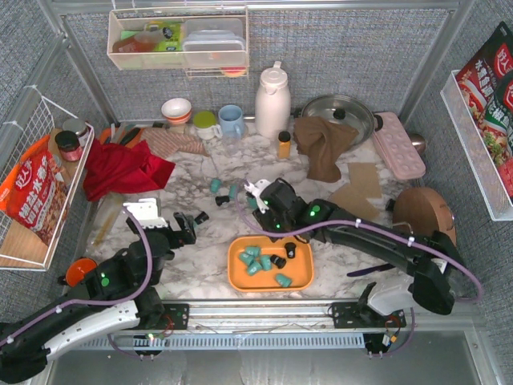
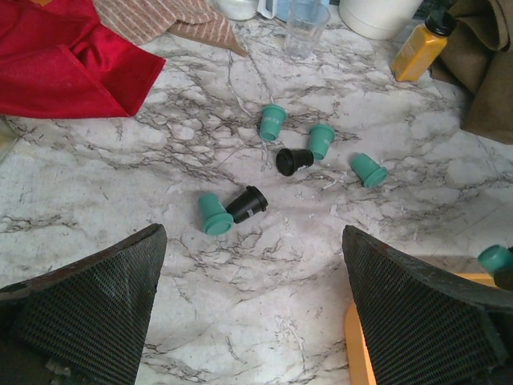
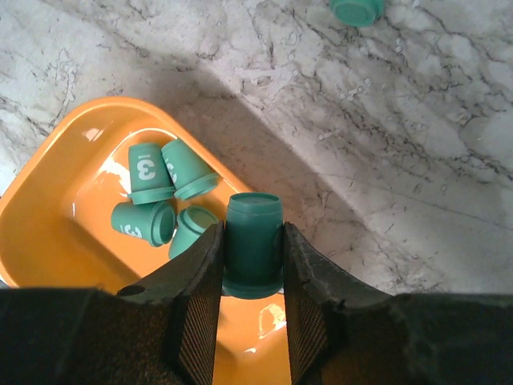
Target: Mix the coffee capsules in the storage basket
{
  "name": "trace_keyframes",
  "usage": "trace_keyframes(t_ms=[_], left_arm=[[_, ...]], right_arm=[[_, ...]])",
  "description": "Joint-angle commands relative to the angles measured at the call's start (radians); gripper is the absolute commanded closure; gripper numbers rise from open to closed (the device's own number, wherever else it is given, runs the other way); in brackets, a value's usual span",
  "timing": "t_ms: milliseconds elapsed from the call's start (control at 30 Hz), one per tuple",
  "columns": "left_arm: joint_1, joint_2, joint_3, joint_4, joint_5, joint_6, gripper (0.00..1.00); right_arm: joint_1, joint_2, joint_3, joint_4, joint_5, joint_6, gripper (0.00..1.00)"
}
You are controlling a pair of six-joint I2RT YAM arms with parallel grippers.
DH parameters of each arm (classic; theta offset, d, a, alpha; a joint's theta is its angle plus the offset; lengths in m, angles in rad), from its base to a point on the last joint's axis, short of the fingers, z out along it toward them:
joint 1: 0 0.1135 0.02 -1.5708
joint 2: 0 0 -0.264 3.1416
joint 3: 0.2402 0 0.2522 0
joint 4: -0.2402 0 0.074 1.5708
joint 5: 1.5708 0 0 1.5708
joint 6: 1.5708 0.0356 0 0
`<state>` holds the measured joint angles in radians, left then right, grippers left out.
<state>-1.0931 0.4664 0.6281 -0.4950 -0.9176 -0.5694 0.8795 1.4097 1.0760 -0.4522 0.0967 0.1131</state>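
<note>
The orange storage basket (image 1: 240, 277) lies near the table's front edge with several teal and black coffee capsules (image 1: 253, 261) inside. My right gripper (image 3: 252, 257) hangs over the basket's (image 3: 56, 233) corner, shut on a teal capsule (image 3: 252, 241) held upright. Under it, several teal capsules (image 3: 148, 172) lie in a cluster. My left gripper (image 2: 252, 309) is open above bare marble left of the basket rim (image 2: 357, 349), with nothing between its fingers. Loose teal capsules (image 2: 272, 122) and black ones (image 2: 247, 204) lie on the table beyond it.
A red cloth (image 1: 120, 168) lies at the left and a brown cloth (image 1: 323, 144) at the back right. A small yellow bottle (image 1: 284, 144), a white jug (image 1: 272, 100), cups (image 1: 231, 120) and a pink tray (image 1: 398, 144) line the back. A wire basket (image 1: 32, 184) hangs left.
</note>
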Motion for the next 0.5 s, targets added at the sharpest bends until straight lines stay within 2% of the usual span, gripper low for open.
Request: trace_keyframes(t_ms=[0, 367, 467], left_arm=[[-0.001, -0.009, -0.001, 0.001, -0.017, -0.006, 0.01], [-0.001, -0.038, -0.004, -0.007, -0.021, -0.018, 0.01], [-0.001, -0.042, -0.005, -0.008, -0.021, -0.017, 0.01]], right_arm=[[0.035, -0.038, -0.059, 0.071, 0.06, 0.067, 0.73], [0.057, 0.002, -0.072, 0.065, 0.071, 0.097, 0.6], [0.061, 0.009, -0.073, 0.054, 0.063, 0.099, 0.59]])
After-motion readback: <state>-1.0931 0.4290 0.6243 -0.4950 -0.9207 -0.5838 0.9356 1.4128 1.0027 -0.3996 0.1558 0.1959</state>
